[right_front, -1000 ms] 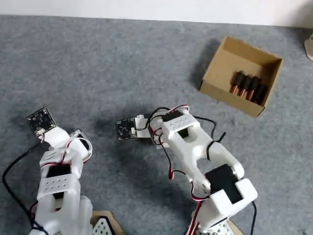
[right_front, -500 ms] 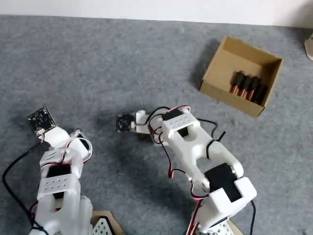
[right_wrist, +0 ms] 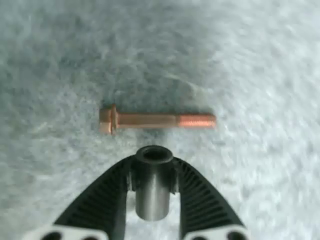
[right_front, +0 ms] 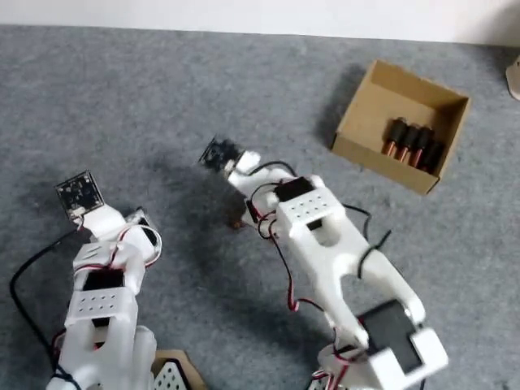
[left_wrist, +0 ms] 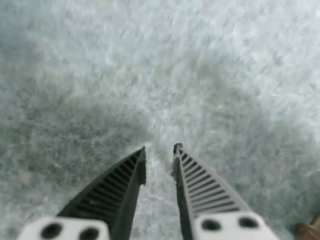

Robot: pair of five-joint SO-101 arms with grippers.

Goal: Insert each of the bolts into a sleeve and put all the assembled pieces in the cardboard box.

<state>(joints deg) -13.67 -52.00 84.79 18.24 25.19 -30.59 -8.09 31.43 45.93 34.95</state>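
Copper-coloured, the bolt (right_wrist: 155, 120) lies flat on the grey carpet (right_wrist: 260, 60), just ahead of the right gripper (right_wrist: 154, 167). That gripper's jaws pinch a dark sleeve (right_wrist: 153, 190), open mouth facing the bolt. The bolt's long axis runs crosswise to the sleeve's bore, so head and threaded tip point out sideways, neither toward the mouth. The left gripper (left_wrist: 159, 156), jaws slightly apart and empty, hovers farther off; a brown speck at its view's edge may be the bolt. Assembled pieces (right_front: 413, 145) sit in the cardboard box (right_front: 370, 161).
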